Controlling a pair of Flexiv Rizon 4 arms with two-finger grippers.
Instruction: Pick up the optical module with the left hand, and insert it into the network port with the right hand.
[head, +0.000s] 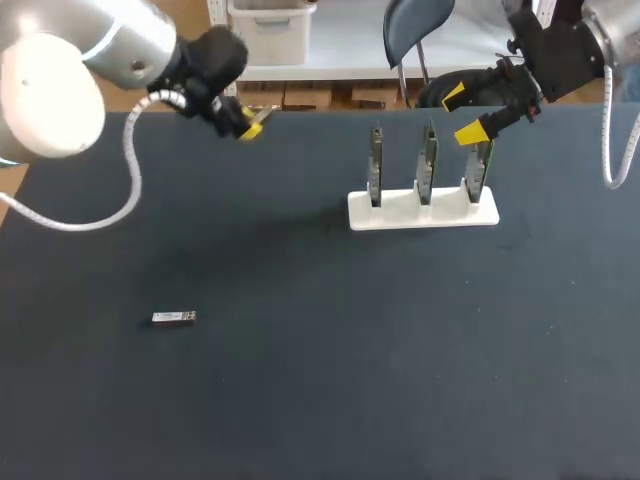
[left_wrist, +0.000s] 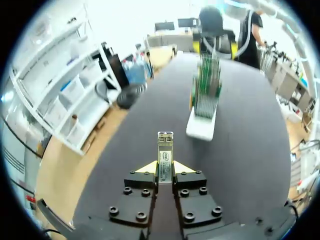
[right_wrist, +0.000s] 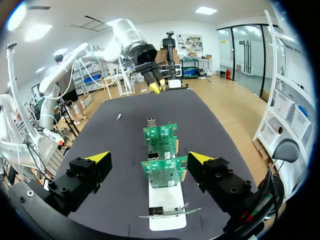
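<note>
Left gripper (left_wrist: 165, 169): pinched tight on a module (left_wrist: 165, 147).
Right gripper (right_wrist: 149, 158): spread wide, empty, above 3 boards (head: 427, 165).
Table (head: 400, 350): second module (head: 173, 318) lying loose.

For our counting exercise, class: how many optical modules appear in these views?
2. One optical module is clamped in the left gripper, held above the table's far left. The second optical module lies on the table, near left, clear of the white stand. Others could be hidden.

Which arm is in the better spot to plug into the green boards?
Right, probably: the right gripper hangs open right at the green boards. The left gripper is farther off, yet it holds the optical module, so a handover comes first.
</note>
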